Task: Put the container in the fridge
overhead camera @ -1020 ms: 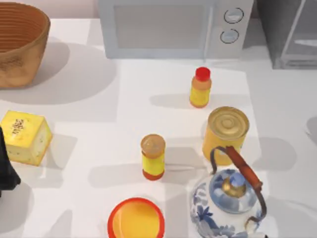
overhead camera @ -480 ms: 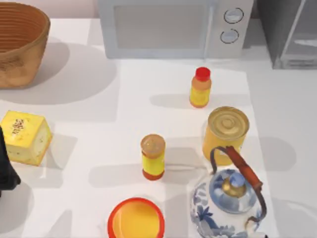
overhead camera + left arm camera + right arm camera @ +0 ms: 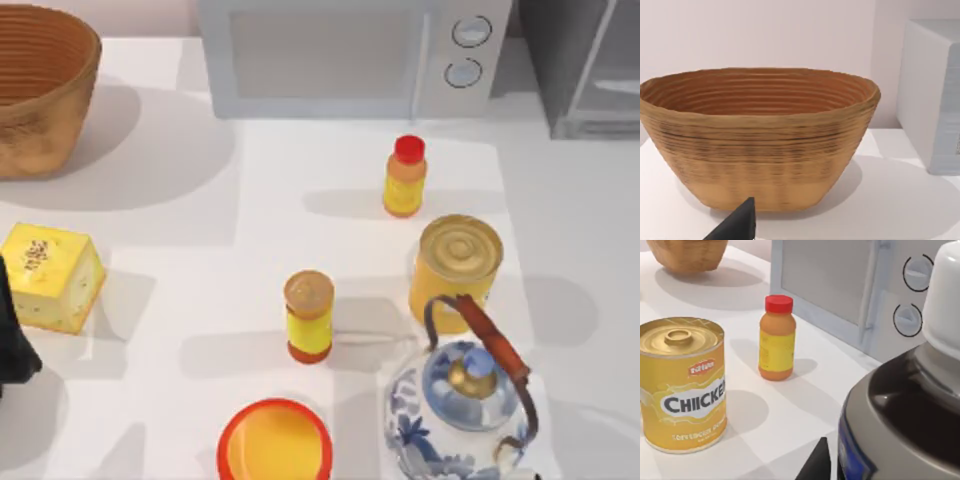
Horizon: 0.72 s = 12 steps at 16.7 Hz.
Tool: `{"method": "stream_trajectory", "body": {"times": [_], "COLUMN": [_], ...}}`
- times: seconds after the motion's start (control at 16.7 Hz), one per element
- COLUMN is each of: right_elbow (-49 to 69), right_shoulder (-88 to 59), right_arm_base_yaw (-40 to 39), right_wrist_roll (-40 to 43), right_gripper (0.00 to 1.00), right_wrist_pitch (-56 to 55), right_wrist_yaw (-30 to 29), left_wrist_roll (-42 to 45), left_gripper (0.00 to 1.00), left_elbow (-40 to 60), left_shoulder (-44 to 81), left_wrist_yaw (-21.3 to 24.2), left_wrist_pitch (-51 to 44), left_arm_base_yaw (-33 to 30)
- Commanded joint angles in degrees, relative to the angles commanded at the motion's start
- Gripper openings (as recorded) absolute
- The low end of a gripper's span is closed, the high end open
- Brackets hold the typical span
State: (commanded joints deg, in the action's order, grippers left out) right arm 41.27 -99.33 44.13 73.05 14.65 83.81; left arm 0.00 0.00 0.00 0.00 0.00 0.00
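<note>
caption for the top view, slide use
Cluttered table: microwave, fridge, basket, two bottles, can, teapot.

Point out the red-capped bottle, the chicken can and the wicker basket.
red-capped bottle (image 3: 405,178), top view, on its yellow label.
chicken can (image 3: 682,385), right wrist view, on its side label.
wicker basket (image 3: 760,145), left wrist view, on its outer wall.

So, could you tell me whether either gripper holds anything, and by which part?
It cannot be told: the right gripper is close beside the dark rounded container, but no grip shows. The left gripper faces the basket, apart.
</note>
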Motion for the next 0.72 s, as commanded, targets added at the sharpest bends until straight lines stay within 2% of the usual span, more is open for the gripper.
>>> {"method": "stream_trajectory", "body": {"times": [0.36, 0.42, 0.6, 0.72], "right_elbow": [-0.14, -2.11, -3.01, -4.77], "right_shoulder": [-0.06, 2.55, 4.39, 8.65], "right_arm_base_yaw": [0.44, -6.12, -7.54, -10.40], "right_wrist_roll": [2.44, 2.33, 0.52, -3.62], "right_gripper": [0.01, 0.01, 0.01, 0.01], "right_wrist_pitch": [2.83, 2.13, 1.17, -0.78], "right_wrist_yaw": [0.32, 0.27, -1.52, -5.67], "left_wrist_roll": [0.00, 0.00, 0.00, 0.00], "left_gripper": [1.00, 1.00, 1.00, 1.00], "left_elbow": [0.00, 0.00, 0.00, 0.00], "left_shoulder": [0.00, 0.00, 0.00, 0.00], "left_wrist_yaw": [0.00, 0.00, 0.00, 0.00], "left_wrist_pitch": [0.00, 0.00, 0.00, 0.00], "left_arm_base_yaw": [0.00, 0.00, 0.00, 0.00]}}
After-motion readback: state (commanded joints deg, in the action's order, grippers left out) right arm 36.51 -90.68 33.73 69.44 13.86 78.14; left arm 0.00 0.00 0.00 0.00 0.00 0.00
